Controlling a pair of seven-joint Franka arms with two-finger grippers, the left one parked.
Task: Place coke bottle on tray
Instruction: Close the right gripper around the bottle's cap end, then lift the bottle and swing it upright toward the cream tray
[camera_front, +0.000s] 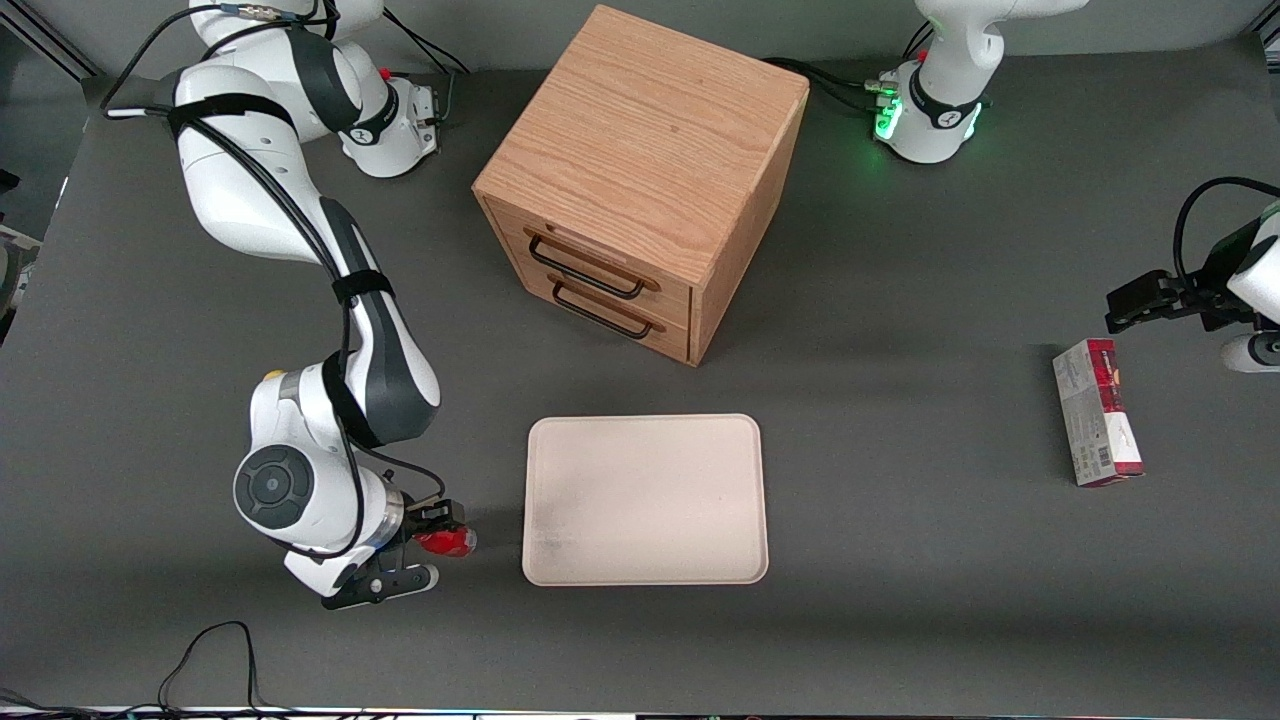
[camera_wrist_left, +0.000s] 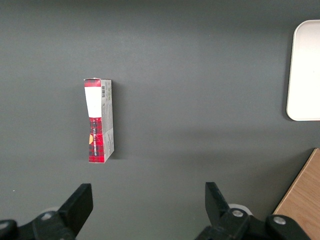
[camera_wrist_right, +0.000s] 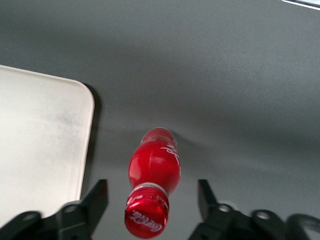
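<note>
Coke bottle (camera_wrist_right: 154, 170) stands upright on the table beside the tray (camera_front: 645, 498), between my gripper's (camera_front: 432, 545) spread fingers, untouched. I see table between bottle and tray. Cabinet (camera_front: 640, 180) stands farther off; carton (camera_front: 1096, 412) toward the parked arm's end.

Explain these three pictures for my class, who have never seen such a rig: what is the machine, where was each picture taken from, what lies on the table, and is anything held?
Two white robot arms stand at a grey table. One picture looks from the front; the others come from cameras on each arm's wrist. On the table are a wooden cabinet, a cream tray, a carton and a small red coke bottle beside the tray. The working arm's gripper hangs over the bottle, its fingers open either side of the cap. Nothing is held yet.
</note>
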